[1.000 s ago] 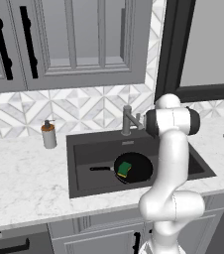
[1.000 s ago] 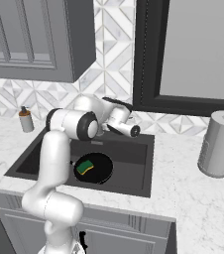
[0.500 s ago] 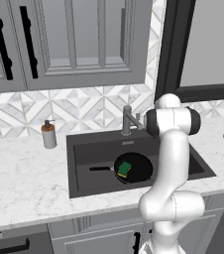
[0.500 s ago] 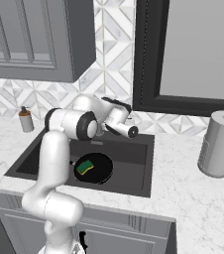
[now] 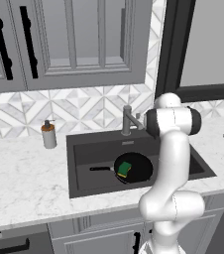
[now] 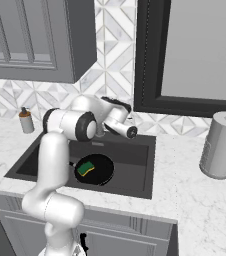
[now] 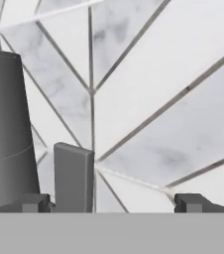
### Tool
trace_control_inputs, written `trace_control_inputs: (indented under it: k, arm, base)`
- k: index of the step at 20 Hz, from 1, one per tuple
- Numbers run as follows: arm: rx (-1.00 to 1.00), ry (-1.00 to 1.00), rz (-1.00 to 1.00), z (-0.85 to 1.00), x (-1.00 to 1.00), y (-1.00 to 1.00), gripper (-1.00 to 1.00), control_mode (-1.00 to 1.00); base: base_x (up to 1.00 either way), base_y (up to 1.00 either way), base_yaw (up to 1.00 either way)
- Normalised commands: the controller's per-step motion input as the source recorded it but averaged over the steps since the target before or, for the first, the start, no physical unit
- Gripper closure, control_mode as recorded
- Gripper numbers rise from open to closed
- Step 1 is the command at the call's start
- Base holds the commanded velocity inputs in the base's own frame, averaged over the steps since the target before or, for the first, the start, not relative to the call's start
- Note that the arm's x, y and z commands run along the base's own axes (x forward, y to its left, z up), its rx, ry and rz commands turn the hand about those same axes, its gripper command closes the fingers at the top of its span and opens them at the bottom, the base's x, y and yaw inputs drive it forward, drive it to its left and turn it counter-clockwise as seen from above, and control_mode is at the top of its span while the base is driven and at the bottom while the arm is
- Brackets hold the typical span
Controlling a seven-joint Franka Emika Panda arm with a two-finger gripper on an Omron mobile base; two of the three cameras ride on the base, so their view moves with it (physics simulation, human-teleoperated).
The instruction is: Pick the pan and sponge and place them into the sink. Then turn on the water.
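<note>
Gripper (image 7: 112,202) jaws wide, empty, faucet (image 7: 7,134) lever (image 7: 73,178) btwn fingertips, backsplash (image 7: 148,99) close ahead

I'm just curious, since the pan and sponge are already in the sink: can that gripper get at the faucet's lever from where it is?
Probably yes. The gripper is open right by the faucet, its lever just inside one fingertip, with nothing between.
</note>
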Motion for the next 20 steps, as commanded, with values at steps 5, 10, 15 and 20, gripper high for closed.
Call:
trace_control_inputs:
  k: [5, 10, 15, 20]
  arm:
    - [0.01, 0.0, 0.0, 0.19, 0.0, 0.0, -1.0, -1.0]
    - [0.0, 0.0, 0.0, -0.03, 0.09, 0.0, -1.0, -1.0]
    - [0.0, 0.0, 0.0, -0.16, 0.13, 0.05, -1.0, -1.0]
    - [0.0, 0.0, -0.03, -0.15, 0.13, 0.04, -1.0, -1.0]
  base:
    - [0.0, 0.0, 0.0]
    - [0.0, 0.0, 0.0]
    - [0.0, 0.0, 0.0]
    - [0.0, 0.0, 0.0]
